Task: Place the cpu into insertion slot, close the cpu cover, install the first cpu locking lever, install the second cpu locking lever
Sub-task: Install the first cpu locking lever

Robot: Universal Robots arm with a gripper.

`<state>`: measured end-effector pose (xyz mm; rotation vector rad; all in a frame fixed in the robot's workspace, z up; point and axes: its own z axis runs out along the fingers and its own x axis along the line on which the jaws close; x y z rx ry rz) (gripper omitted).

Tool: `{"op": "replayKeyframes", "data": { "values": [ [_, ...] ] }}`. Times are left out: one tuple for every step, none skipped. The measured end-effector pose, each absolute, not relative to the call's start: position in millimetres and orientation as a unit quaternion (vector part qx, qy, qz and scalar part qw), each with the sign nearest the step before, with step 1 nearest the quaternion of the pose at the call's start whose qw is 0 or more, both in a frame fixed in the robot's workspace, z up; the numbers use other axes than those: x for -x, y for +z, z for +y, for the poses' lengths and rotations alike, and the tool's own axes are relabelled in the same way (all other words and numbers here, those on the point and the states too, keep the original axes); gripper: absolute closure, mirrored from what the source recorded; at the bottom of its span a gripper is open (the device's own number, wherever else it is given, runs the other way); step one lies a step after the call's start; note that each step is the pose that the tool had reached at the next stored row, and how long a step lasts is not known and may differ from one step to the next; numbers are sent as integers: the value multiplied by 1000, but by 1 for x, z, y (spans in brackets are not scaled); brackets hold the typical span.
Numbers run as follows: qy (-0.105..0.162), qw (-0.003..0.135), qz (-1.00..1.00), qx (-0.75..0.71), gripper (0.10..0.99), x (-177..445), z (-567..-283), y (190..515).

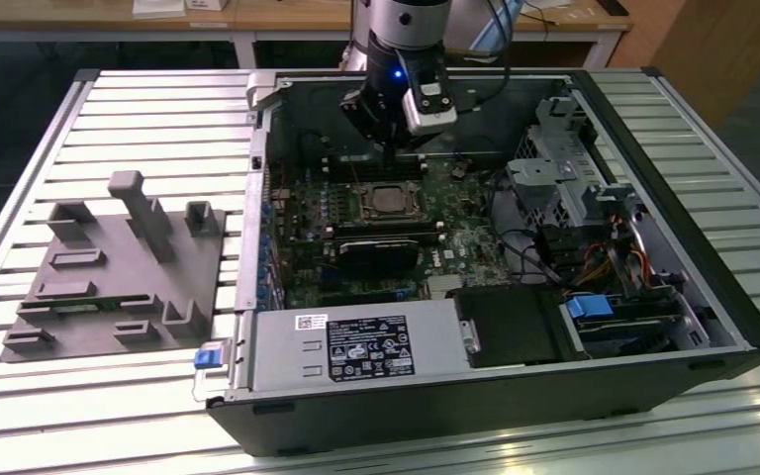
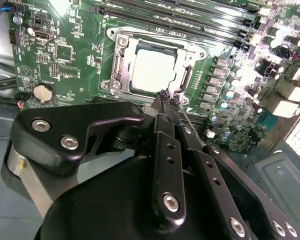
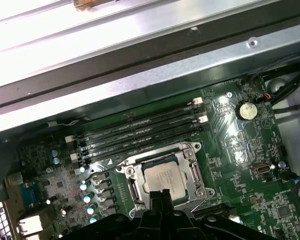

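The exterior view located the hand [image 1: 391, 146] inside the computer case [image 1: 486, 416], while the second wrist view showed it closed, fingertips together, just beside the cpu [image 2: 152, 67], which lay flat, metal top upward, in the insertion slot [image 2: 116, 75].

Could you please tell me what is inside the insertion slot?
The cpu lies in the insertion slot, its top showing through the cpu cover. Anything beneath it is hidden.
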<state>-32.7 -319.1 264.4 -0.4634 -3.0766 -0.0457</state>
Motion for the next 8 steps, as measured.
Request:
{"op": "replayKeyframes", "data": {
  "values": [
    [-15,15,-990,142,980,33,-319,264],
    [-15,15,-991,135,980,33,-319,264],
    [-14,15,-992,128,980,33,-319,264],
    [-14,15,-993,120,980,33,-319,264],
    [-14,15,-993,113,980,33,-319,264],
    [-14,15,-994,107,980,33,-319,264],
    [-14,15,-994,103,980,33,-319,264],
    [-14,14,-995,99,980,33,-319,264]
  ]
}}
